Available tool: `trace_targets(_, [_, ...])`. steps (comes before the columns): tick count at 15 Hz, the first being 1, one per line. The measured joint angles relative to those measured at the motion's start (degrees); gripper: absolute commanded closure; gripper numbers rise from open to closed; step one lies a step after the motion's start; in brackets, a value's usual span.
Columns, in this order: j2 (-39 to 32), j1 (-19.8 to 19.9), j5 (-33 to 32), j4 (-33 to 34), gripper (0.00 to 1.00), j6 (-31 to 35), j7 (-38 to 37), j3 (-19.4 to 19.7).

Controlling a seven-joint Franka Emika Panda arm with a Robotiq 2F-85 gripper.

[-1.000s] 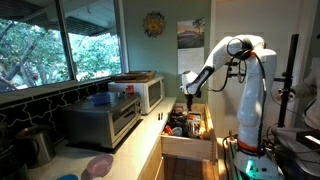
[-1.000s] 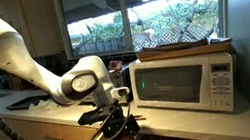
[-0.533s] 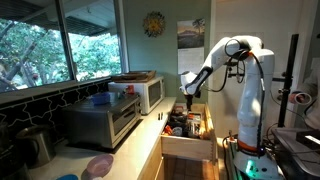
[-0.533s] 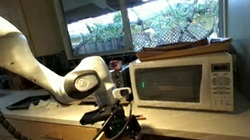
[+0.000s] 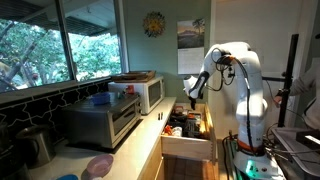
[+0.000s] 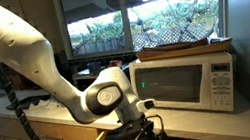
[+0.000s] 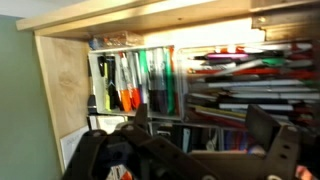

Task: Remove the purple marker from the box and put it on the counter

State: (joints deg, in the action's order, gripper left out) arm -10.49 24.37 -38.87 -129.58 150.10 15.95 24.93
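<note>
Gripper: it hangs over the open box, above the contents near the rear end. In the wrist view the gripper fills the 6 o'clock edge. Its dark fingers stand apart with nothing between them.

Box: the pale wood wall runs along the 9 o'clock side of the wrist view. The inside is split into compartments. A row of markers in green, orange and black lies lengthwise at 11 o'clock. A stack of pens lies crosswise at 1 o'clock.

Purple marker: it can be seen in the wrist view, near the top of the crosswise stack of pens.

Counter: it runs along the 9 o'clock side of the box in an exterior view. It carries a toaster oven and a white microwave.

Low view: the gripper sits at 7 o'clock of the microwave.
</note>
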Motion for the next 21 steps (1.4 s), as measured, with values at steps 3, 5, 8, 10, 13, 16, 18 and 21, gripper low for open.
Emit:
trace_targets(3, [-8.28,1.42,-3.68,6.31,0.00,-0.10,-0.75,3.08])
trace_targets(5, [-13.66,2.56,-4.12,10.31,0.00,-0.40,-1.93,4.06])
trace_targets(8, [-17.69,3.44,-3.69,13.41,0.00,-0.83,-1.95,3.86])
trace_targets(10, [-17.91,3.42,-3.67,13.85,0.00,-0.99,-1.96,3.67])
trace_targets(13, [-17.97,7.34,3.01,14.20,0.00,0.15,5.52,-0.76])
trace_targets(16, [-19.37,15.90,15.49,16.34,0.00,0.01,17.69,-9.11])
trace_targets(18, [-21.70,19.36,22.41,19.77,0.00,-1.47,21.92,-11.66])
trace_targets(21, [-25.17,20.92,25.94,25.84,0.00,-4.83,21.52,-11.77])
